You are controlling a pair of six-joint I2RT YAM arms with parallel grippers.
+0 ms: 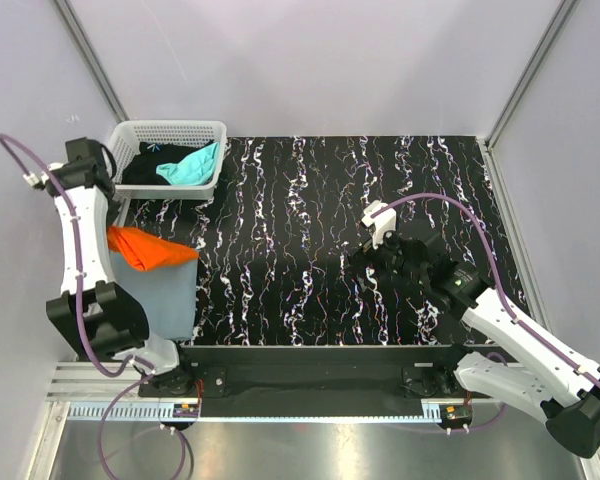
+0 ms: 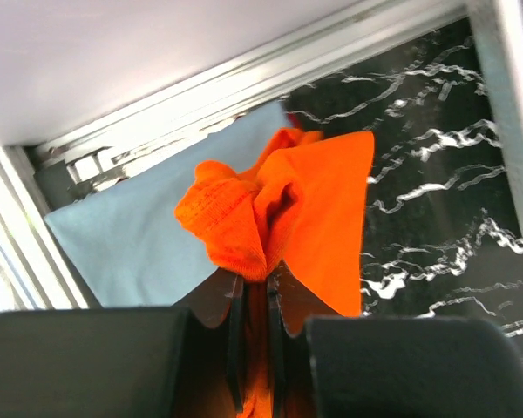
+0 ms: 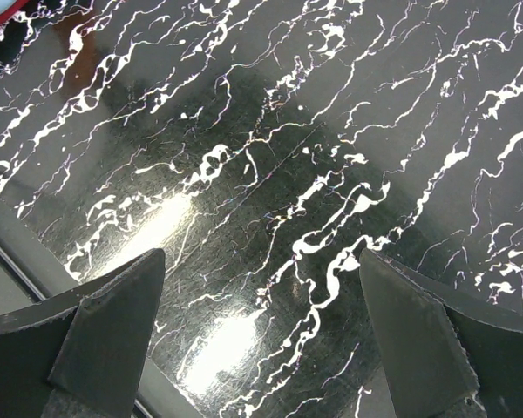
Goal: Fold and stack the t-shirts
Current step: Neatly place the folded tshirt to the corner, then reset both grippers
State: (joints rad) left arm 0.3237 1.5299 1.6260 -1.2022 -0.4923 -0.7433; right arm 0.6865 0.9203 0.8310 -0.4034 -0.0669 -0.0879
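Left fingers (image 2: pixel 234 348) pinch the bright orange cloth t-shirt (image 2: pixel 314 200) mid-bunch, light and floppy, so probably better grabbed by corners; right fingers (image 3: pixel 113 322) gape empty.

The orange t-shirt (image 1: pixel 150 248) was a bright, plain orange, the grey-blue t-shirt (image 1: pixel 165 295) a plain slate shade, and a teal t-shirt (image 1: pixel 192 166) and a black t-shirt (image 1: pixel 145 168) showed against the white lattice basket (image 1: pixel 170 126). The table (image 1: pixel 330 230) was glossy black, streaked with white marble-like veins. The left arm (image 1: pixel 80 230) and right arm (image 1: pixel 520 340) were white and black with purple cables (image 1: pixel 450 205), the left gripper (image 2: pixel 254 280) and right gripper (image 3: pixel 260 254) were dark grey, and the walls (image 1: pixel 310 60) were pale lilac-grey.
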